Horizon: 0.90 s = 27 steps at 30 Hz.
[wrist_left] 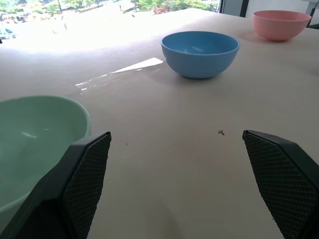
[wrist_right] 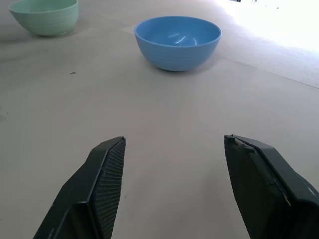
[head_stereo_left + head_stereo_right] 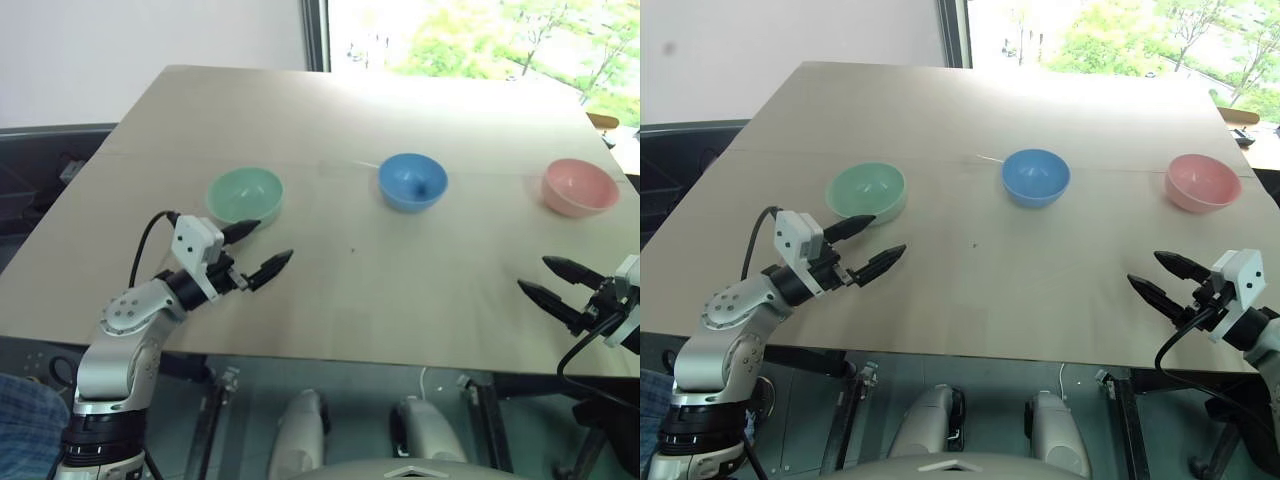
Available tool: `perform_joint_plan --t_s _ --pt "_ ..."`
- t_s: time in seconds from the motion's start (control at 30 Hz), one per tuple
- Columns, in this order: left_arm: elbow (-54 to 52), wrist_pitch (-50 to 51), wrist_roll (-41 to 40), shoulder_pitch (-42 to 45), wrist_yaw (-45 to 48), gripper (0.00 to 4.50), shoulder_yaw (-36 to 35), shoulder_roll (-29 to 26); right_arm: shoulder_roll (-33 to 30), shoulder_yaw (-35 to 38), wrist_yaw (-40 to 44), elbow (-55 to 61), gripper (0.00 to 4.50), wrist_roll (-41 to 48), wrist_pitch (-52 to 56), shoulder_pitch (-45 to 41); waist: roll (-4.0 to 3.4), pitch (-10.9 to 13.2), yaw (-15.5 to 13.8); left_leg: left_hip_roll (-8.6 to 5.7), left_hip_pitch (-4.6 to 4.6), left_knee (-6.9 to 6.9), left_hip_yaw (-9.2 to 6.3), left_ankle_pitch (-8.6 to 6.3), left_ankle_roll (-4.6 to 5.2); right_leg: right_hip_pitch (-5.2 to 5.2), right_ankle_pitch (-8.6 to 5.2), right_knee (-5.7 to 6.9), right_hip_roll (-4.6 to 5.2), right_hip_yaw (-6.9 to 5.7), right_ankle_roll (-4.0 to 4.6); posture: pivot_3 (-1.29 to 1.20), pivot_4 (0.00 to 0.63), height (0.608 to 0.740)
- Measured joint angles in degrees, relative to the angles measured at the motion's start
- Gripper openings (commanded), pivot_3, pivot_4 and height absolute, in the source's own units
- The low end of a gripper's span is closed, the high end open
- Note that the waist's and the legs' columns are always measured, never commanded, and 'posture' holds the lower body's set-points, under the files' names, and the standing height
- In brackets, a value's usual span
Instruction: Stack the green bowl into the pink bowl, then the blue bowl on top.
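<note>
Left eye view: green bowl (image 3: 245,194), blue bowl (image 3: 412,181) and pink bowl (image 3: 579,187) stand apart in a row on the table (image 3: 330,290). Left gripper (image 3: 266,248), spread and empty, hovers just beside the green bowl; right gripper (image 3: 545,277), also parted and empty, lies nearest the pink bowl.

Wide gaps btwn bowls; table (image 3: 330,290) unobstructed.

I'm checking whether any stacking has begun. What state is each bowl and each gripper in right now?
green bowl: upright, empty, alone on the table, not stacked.
blue bowl: upright, empty, standing apart in the middle, not stacked.
pink bowl: upright, empty, nothing inside it yet.
left gripper: open, holding nothing, just short of the green bowl.
right gripper: open, holding nothing, over the table's near edge.
</note>
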State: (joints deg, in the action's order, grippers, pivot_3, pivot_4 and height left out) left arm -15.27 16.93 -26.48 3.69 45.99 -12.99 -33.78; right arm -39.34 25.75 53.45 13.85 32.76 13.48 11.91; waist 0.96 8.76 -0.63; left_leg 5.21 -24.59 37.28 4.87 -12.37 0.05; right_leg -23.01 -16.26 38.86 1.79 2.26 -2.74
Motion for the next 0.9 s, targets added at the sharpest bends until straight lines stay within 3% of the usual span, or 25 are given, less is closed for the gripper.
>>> perform_joint_plan --t_s 0.9 --pt "-2.1 0.0 -0.8 -1.6 -0.2 4.5 0.0 0.0 0.0 -0.6 -0.9 0.4 3.33 -1.0 0.1 -0.8 0.0 0.0 0.0 0.0 0.0 0.0 0.0 0.0 0.0 0.0 0.0 0.01 0.0 0.01 0.0 0.0 0.15 0.74"
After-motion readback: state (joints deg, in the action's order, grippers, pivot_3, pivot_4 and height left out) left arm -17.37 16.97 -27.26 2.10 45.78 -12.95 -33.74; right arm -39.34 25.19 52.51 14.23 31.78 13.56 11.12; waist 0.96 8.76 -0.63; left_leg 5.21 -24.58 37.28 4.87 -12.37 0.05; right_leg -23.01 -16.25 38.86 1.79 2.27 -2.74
